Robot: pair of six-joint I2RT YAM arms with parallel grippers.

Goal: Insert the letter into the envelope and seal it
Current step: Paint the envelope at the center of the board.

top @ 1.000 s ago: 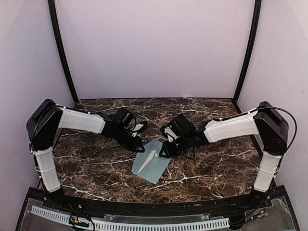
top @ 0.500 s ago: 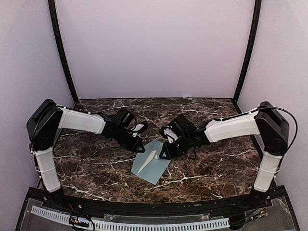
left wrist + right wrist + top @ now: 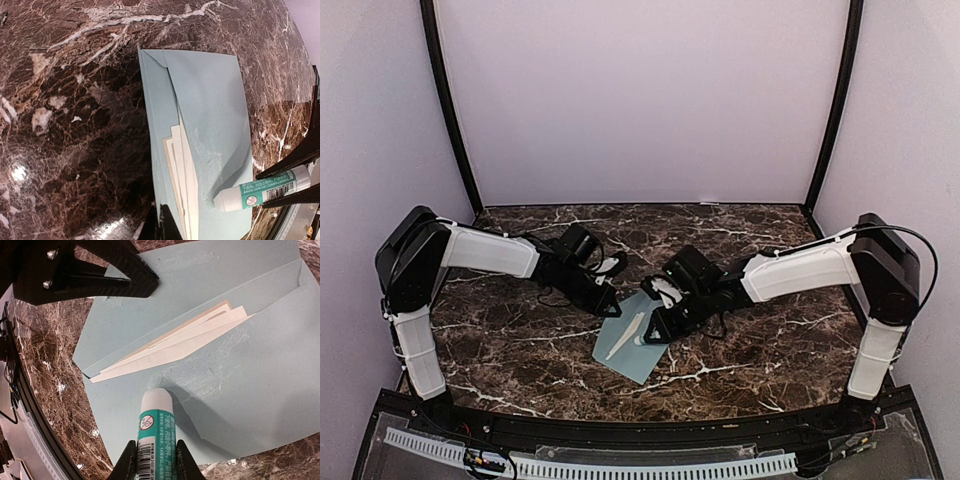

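Both sets of fingers are closed. The right fingers (image 3: pixel 657 328) grip a white-and-green glue stick (image 3: pixel 156 426) by its barrel, and the left fingers (image 3: pixel 161 226) pinch the edge of the envelope's open flap.

The envelope (image 3: pixel 636 352), pale blue-grey, lies flat on the dark marbled desk (image 3: pixel 500 340), near the middle and between the two arms, turned at a slant. Its flap is folded open. The letter (image 3: pixel 172 349), folded cream and white paper, sits in the pocket with a long pointed edge showing out of the mouth.

The glue stick's white tip touches the envelope's body below the mouth, just beside the letter's exposed edge. Around the tip the envelope's body carries rough, wrinkled smears. The left fingertips are at the edge of the open flap, on the far side of the letter from the glue stick.

Compared with a second ago, the right arm has reached further left and toward the near edge, carrying the glue stick further across the envelope's body. The envelope lies where it was, and the left arm has not shifted.
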